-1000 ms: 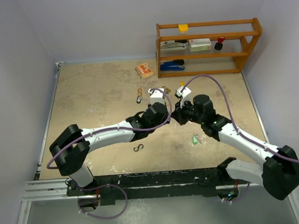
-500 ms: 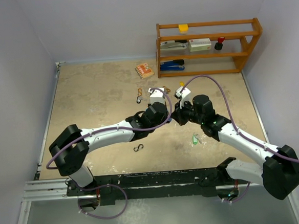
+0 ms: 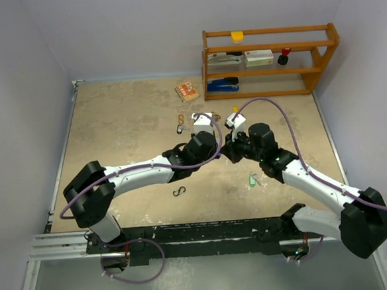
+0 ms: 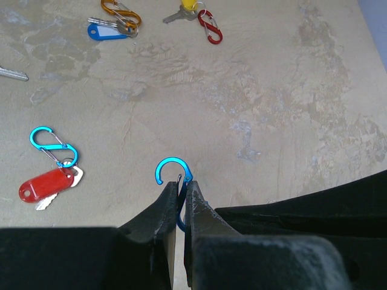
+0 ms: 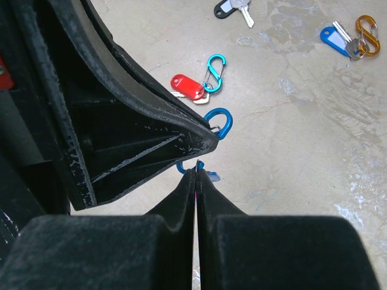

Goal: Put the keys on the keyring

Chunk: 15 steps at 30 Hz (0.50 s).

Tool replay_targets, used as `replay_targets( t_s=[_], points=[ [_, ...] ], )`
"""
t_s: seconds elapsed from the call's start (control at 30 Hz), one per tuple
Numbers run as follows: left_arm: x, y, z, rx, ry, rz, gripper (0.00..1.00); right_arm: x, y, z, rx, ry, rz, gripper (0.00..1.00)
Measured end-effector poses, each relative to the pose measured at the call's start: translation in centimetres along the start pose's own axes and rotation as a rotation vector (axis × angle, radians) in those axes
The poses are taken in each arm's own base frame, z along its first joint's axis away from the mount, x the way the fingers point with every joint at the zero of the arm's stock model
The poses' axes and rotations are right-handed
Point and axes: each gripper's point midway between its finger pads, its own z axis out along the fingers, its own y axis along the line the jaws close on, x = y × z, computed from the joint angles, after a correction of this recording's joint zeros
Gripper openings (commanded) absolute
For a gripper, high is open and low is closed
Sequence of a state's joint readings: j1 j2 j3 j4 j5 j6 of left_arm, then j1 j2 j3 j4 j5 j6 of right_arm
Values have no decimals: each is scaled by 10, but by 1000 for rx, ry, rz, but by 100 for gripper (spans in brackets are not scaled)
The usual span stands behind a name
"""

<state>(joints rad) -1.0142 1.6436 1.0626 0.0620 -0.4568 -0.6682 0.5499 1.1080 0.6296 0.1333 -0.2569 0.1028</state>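
Hardly budged since a second ago: left gripper [image 4: 179, 184] clamped on blue clip [image 4: 171, 159], right gripper [image 5: 197, 172] fingers pressed together at its lower loop. Bare table [image 4: 272, 90] toward 2 o'clock; red-tagged key [image 4: 45, 184] at 9 o'clock.

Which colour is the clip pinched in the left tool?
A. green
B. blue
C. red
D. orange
B: the left wrist view shows the left tool shut on a blue clip, whose hook sticks out beyond the fingertips.
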Motion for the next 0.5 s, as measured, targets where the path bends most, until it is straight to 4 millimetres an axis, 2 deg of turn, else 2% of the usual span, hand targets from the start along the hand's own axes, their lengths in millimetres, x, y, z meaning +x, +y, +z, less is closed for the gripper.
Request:
replay_targets(
  t_s=[0.5],
  points=[
    [-6,5,7,-11,-6,-13,0,1,4,0,-11,3,-7,0]
  ],
)
